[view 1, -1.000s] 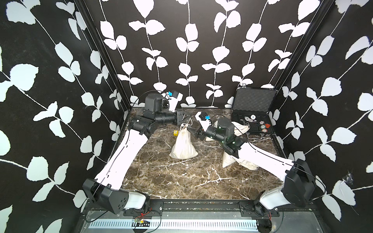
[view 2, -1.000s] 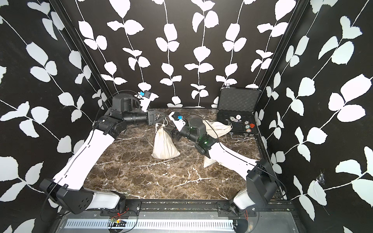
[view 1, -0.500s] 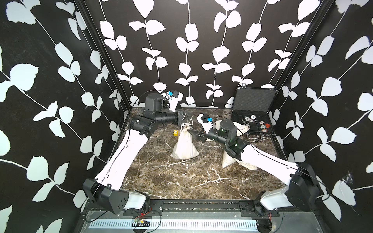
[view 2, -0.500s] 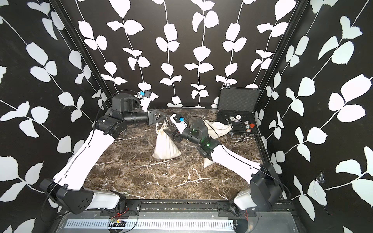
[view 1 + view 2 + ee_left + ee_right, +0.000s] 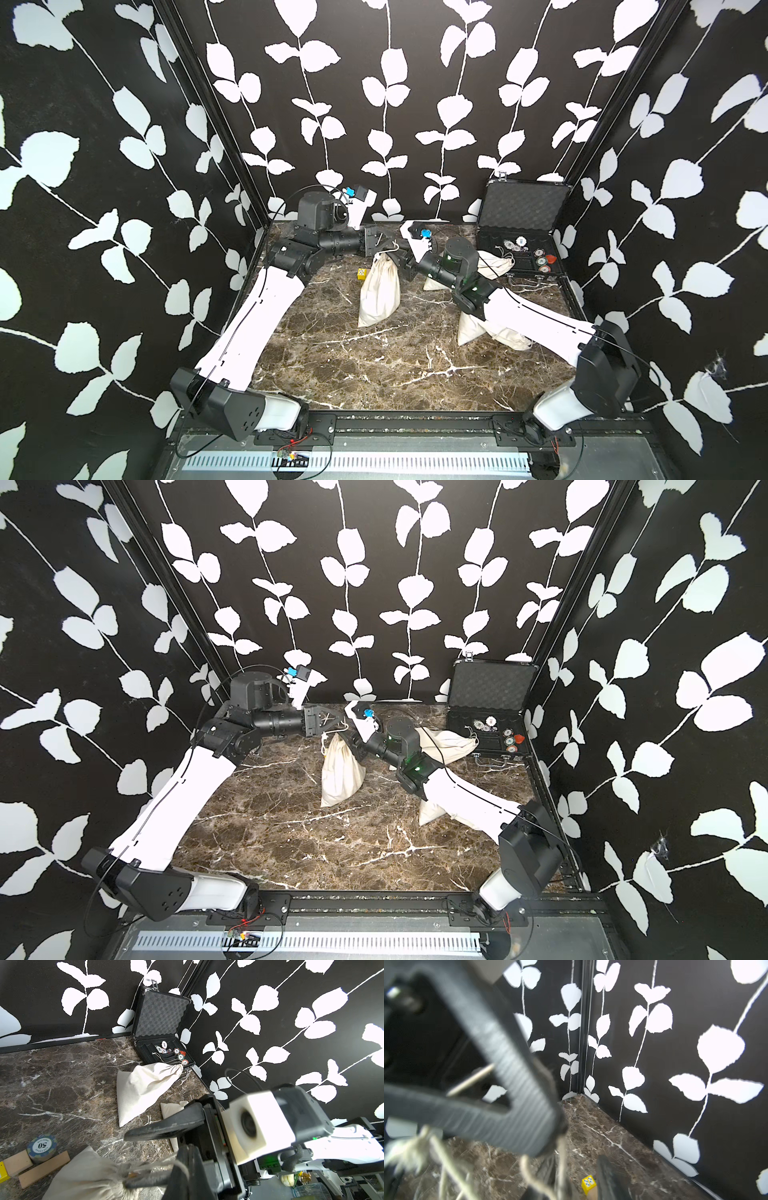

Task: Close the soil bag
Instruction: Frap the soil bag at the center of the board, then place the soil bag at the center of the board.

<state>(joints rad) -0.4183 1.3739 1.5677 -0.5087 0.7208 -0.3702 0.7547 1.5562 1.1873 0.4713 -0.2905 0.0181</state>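
Right hand has moved only slightly and still sits just beside the neck of the soil bag, jaws narrower than before. Left hand has not shifted. The bag hangs by its drawstring, mid-desk toward the back wall, its neck gathered.

Left hand: fully closed, pinching the drawstring just above the neck. Right hand: jaws apart in the left wrist view, with loose cord strands running between them and the lower finger against the gathered cloth. Nothing is pinched yet, as far as I can tell.

Step in hand, by my reading: cinch the mouth. Finish your right-hand closure on the neck itself, under the gathers, not on the stray strands. Hold that fixed and draw the cord away with your left, along the cord's own line. Pull steadily, because the bag is soft and will likely swing if you yank sideways.
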